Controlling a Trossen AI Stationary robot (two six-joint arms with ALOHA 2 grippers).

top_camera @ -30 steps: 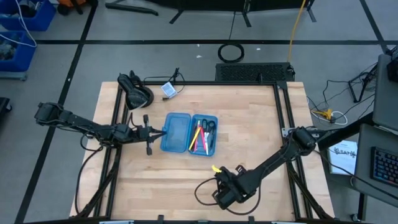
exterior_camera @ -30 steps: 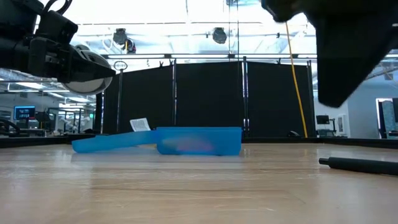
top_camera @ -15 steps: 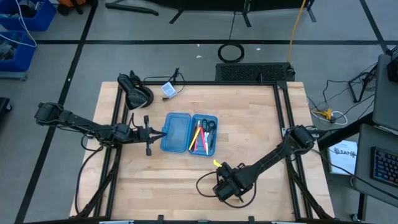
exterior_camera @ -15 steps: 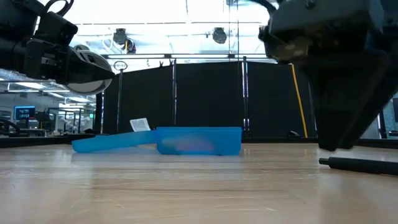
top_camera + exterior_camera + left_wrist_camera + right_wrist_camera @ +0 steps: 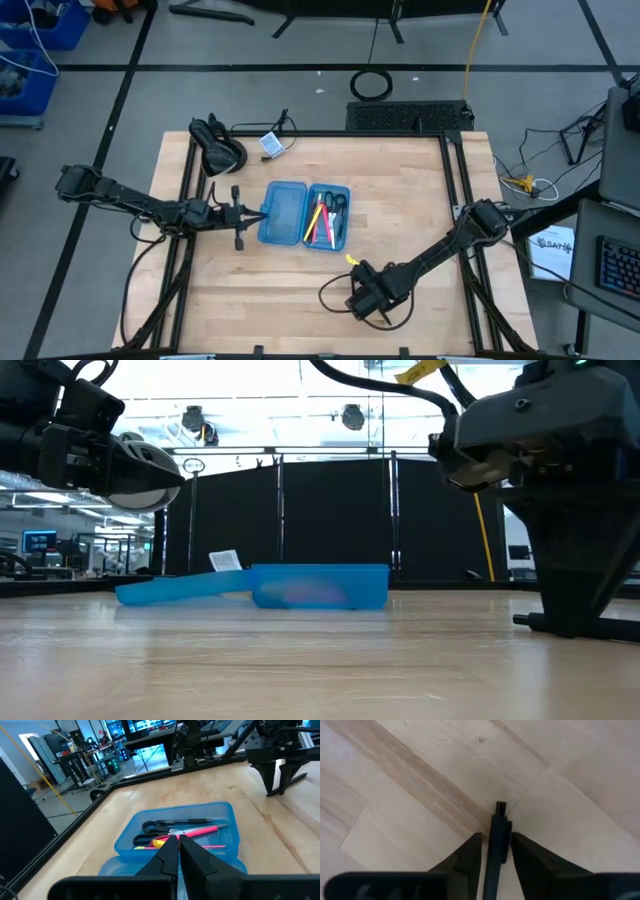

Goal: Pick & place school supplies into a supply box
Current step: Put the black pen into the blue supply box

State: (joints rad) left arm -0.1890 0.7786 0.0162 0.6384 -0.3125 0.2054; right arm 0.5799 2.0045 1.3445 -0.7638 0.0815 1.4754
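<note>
Your right gripper [image 5: 496, 851] straddles the black pen [image 5: 495, 845] at lower centre of the wrist frame, fingers narrowly apart, not yet clamped.

Translucent blue supply box [image 5: 285, 212] holds a pink pen [image 5: 200, 830], yellow pencil [image 5: 317, 217] and black-handled scissors [image 5: 155, 825]; a black pen [image 5: 496, 845] lies on pale wood-grain counter [image 5: 400, 200].

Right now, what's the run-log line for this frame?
right gripper: straddling black pen on table, not closed | left gripper: shut, beside box | box: open, holds scissors, pens
</note>
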